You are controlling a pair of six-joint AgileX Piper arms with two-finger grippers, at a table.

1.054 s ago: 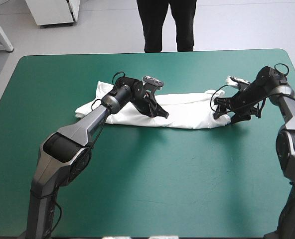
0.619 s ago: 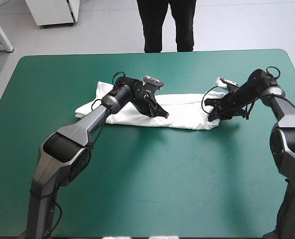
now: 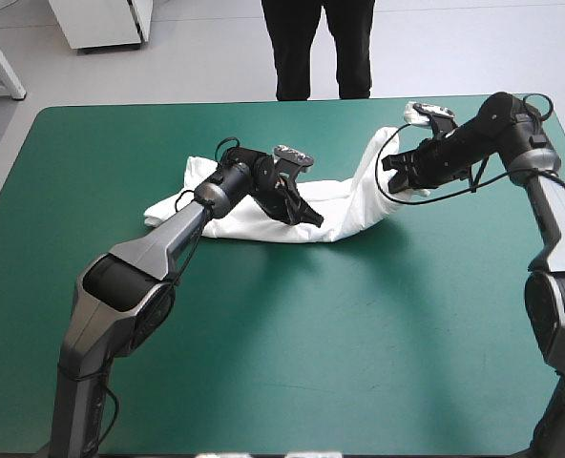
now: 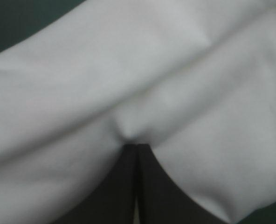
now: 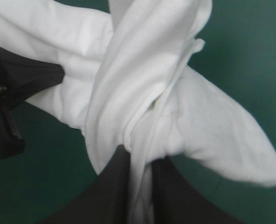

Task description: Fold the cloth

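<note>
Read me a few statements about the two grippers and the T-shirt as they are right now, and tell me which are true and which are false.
1. The right gripper holds one end of the T-shirt raised above the teal-green cover. True.
2. The left gripper has its fingers wide open. False: they meet in one pointed arch, with the tip against the T-shirt.
3. The whole T-shirt lies flat on the teal-green cover. False: the end toward the table's right edge is lifted and clamped in the right gripper. Only the rest lies on the cover.
4. The left gripper is at the T-shirt's middle stretch. True.
</note>
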